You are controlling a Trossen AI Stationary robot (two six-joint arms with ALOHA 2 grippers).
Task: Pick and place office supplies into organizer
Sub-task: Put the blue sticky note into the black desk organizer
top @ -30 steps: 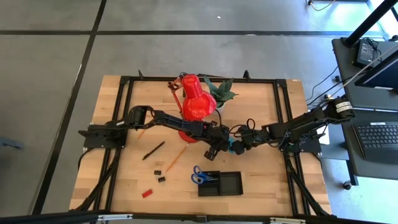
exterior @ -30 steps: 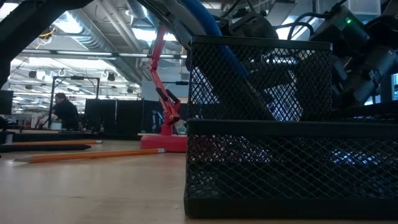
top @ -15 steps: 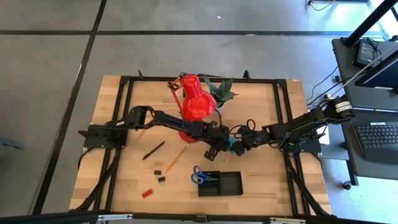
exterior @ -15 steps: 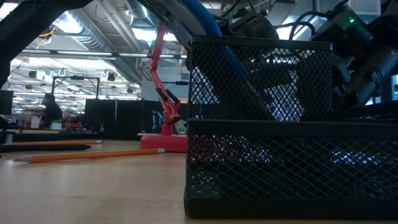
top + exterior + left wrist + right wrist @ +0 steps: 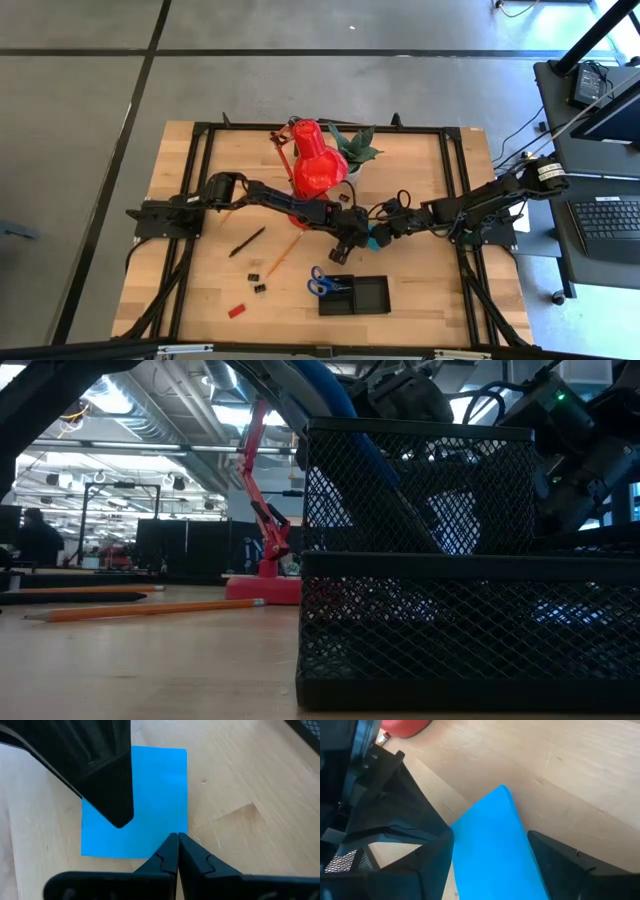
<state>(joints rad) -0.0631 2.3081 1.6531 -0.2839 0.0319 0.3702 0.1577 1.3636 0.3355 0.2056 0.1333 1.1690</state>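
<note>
The blue square note pad (image 5: 379, 241) (image 5: 150, 795) lies flat on the table at its middle. My left gripper (image 5: 343, 250) (image 5: 177, 840) is shut, its tips at the pad's edge. My right gripper (image 5: 370, 235) (image 5: 490, 834) hovers open over the pad, which shows between its fingers (image 5: 427, 855); I cannot tell whether they touch it. The black mesh organizer (image 5: 370, 296) (image 5: 420, 610) stands near the front edge, and the blue-handled scissors (image 5: 320, 283) lie partly in it. An orange pencil (image 5: 283, 253), a black pen (image 5: 247, 241), black clips (image 5: 258, 280) and a red block (image 5: 236, 310) lie to the left. My left gripper sets its shut fingertips against the note pad's edge beside one corner (image 5: 181, 827). The fingers slant down from the table's left side. The pad stays flat on the table.
The red desk lamp (image 5: 315, 160) and the green potted plant (image 5: 357, 148) stand behind the two grippers. Bare wood lies between the note pad and the organizer. In the room beyond the table a person (image 5: 35, 540) shows far off.
My right gripper has turned slightly at the wrist above the note pad; both arms keep their places. In the room behind, a person has walked toward the left.
</note>
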